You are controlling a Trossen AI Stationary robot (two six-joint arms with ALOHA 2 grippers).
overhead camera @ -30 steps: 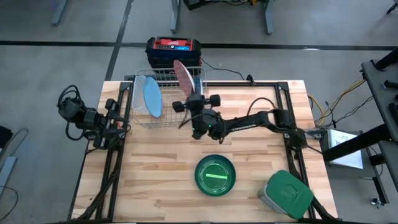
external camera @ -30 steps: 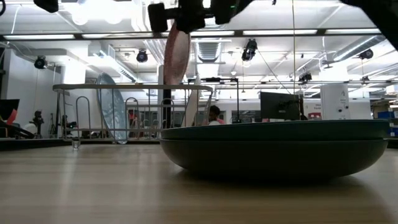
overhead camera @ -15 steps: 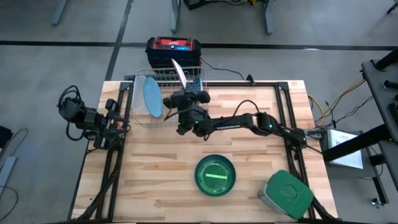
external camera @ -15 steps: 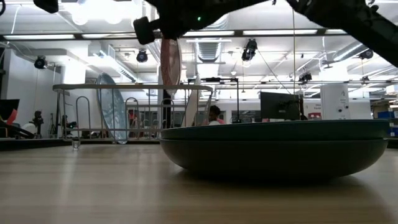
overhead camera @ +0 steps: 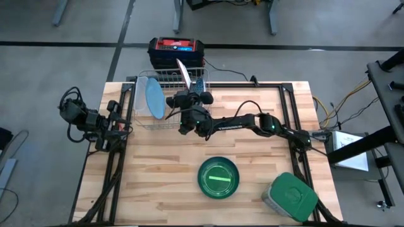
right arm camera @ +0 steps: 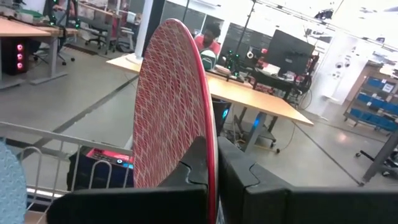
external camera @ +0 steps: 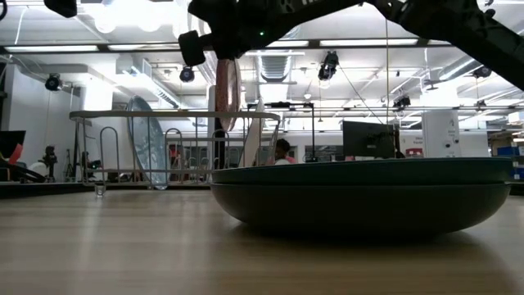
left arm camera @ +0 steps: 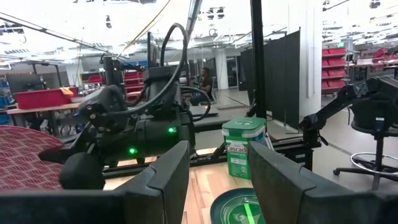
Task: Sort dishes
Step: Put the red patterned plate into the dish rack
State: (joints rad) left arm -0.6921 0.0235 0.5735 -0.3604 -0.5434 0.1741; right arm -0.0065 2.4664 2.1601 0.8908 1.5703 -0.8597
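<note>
1. Red patterned plate [right arm camera: 168, 106] stands on edge, pinched at its rim between the right gripper [right arm camera: 211, 165] fingers, clamped tight.
2. Just below that grip sits the wire rack [overhead camera: 158, 101], a light blue plate [overhead camera: 154, 99] upright inside.
3. Left gripper [left arm camera: 217, 180] waits at the table's left edge, fingers partly apart, holding nothing.
4. Green bowl [overhead camera: 218, 177] lies well clear, nearer the front.

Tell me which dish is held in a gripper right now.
The red patterned plate, pinched on edge by the right gripper above the rack; the others sit unheld.
</note>
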